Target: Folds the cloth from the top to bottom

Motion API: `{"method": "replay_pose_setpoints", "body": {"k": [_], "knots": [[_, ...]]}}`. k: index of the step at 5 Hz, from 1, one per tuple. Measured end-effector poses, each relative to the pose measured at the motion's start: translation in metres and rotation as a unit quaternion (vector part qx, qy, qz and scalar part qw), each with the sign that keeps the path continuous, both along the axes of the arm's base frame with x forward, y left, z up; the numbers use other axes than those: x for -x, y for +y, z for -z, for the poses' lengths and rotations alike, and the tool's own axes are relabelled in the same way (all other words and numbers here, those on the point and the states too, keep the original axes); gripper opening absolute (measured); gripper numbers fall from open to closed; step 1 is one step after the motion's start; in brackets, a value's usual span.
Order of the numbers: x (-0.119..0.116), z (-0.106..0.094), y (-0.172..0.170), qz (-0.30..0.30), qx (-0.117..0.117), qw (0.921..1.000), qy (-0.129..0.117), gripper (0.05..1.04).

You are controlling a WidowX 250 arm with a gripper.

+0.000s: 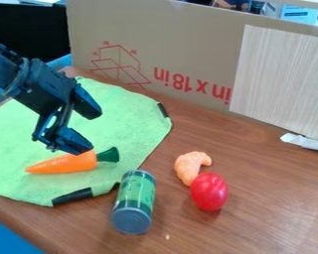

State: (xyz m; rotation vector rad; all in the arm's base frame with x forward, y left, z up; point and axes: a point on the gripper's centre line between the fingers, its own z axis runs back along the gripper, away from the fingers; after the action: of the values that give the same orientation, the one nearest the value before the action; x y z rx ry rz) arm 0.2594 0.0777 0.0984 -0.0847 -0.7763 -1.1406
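The black gripper (84,125) hangs from the upper left over the green cloth (129,121), its two fingers spread apart with nothing between them. The cloth lies spread out on the wooden table, with dark strips on its right edge and its lower edge. An orange toy carrot (63,164) with a dark green top rests on the cloth, just below the lower finger. Part of the cloth is hidden behind the arm.
A green can (134,201) lies beside the cloth's lower right edge. Right of it, an orange croissant-shaped toy (188,167) touches or nearly touches a red toy (208,191). A cardboard panel (195,49) stands along the back; white scrap (306,142) lies at far right.
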Motion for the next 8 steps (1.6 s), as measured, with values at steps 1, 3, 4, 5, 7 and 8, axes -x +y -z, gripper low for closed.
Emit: {"method": "replay_pose_setpoints", "body": {"k": [1,3,4,5,7,8], "knots": [[0.001,0.005,-0.001,0.001,0.009,0.9999,0.009,1.0],[-0.021,-0.014,0.093,-0.097,0.046,0.9941,-0.012,1.0],[-0.031,-0.024,0.13,-0.137,0.057,0.9887,-0.025,1.0],[-0.044,-0.022,0.161,-0.173,0.055,0.9834,-0.015,1.0],[-0.079,-0.012,0.181,-0.21,0.019,0.9773,0.024,1.0],[-0.103,-0.011,0.185,-0.222,0.012,0.9743,0.036,1.0]]}}
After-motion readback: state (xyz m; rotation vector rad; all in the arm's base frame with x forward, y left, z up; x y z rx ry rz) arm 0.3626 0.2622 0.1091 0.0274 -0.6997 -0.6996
